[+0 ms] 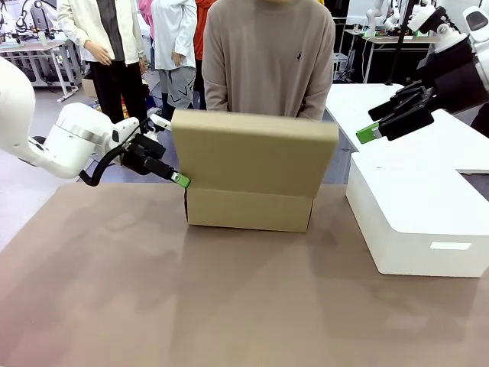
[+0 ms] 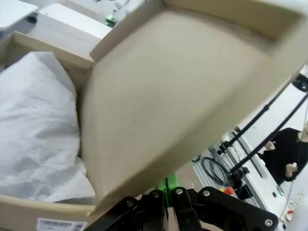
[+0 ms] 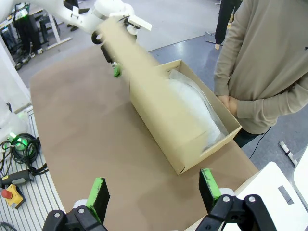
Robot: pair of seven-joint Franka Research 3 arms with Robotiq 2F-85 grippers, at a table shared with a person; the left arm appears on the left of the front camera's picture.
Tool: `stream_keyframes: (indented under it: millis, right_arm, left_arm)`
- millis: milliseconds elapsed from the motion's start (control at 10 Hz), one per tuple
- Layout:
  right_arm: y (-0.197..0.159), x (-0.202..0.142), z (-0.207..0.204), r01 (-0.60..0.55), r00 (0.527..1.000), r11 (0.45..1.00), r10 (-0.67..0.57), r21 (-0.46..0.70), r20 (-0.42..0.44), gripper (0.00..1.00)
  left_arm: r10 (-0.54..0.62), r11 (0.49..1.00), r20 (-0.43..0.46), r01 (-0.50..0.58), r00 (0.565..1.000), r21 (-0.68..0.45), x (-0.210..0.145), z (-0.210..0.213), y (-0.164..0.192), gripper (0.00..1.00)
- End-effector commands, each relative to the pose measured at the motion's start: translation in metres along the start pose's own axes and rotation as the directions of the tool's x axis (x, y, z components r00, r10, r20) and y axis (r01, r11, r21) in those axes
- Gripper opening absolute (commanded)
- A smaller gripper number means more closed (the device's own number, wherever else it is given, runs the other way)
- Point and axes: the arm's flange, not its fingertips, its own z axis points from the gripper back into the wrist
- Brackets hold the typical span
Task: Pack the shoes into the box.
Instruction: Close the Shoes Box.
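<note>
Bare counter lay nearest the robot. Beyond it, at mid-counter, stood the box, its long axis running across the counter from the robot's left to its right. The flap lid stood half raised, hinged on the near long wall and leaning over the opening. White tissue paper filled the interior; the shoes could not be made out under it.

The left tool was at the box's left end, fingers together, tip touching the lid's lower left corner. It seemed to prop or push the flap; whether it pinched the edge could not be told.

The right tool hung high to the right, above the white box, fingers apart, holding nothing, well apart from the lid.

Judgement: the left arm was nearer; swinging the lid down toward the person at the far side should close the box.
</note>
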Motion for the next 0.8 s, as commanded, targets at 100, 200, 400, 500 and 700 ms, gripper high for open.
stream_keyframes:
  millis: [100, 200, 400, 500, 700]
  right_arm:
    - [-0.002, 0.0, 0.0, -0.011, 1.0, 1.0, 0.011, 0.012, 0.018, 1.0]
    - [-0.002, 0.0, 0.0, -0.011, 1.0, 1.0, 0.011, 0.012, 0.018, 1.0]
    - [-0.002, 0.0, 0.0, -0.011, 1.0, 1.0, 0.011, 0.012, 0.018, 1.0]
    - [-0.002, 0.0, 0.0, -0.011, 1.0, 1.0, 0.011, 0.012, 0.018, 1.0]
    - [-0.002, 0.0, 0.0, -0.011, 1.0, 1.0, 0.011, 0.012, 0.018, 1.0]
  left_arm:
    - [-0.005, 0.992, 0.057, -0.002, 0.998, 0.127, 0.01, -0.002, -0.022, 0.0]
    - [-0.002, 0.982, 0.067, -0.011, 0.998, 0.189, 0.014, 0.001, -0.025, 0.0]
    - [0.025, 0.944, 0.06, -0.044, 0.998, 0.327, 0.022, 0.006, -0.026, 0.0]
    - [0.037, 0.928, 0.075, -0.063, 0.996, 0.368, 0.026, 0.013, -0.028, 0.0]
    - [0.002, 0.949, 0.043, -0.016, 0.999, 0.316, 0.027, 0.018, -0.02, 0.0]
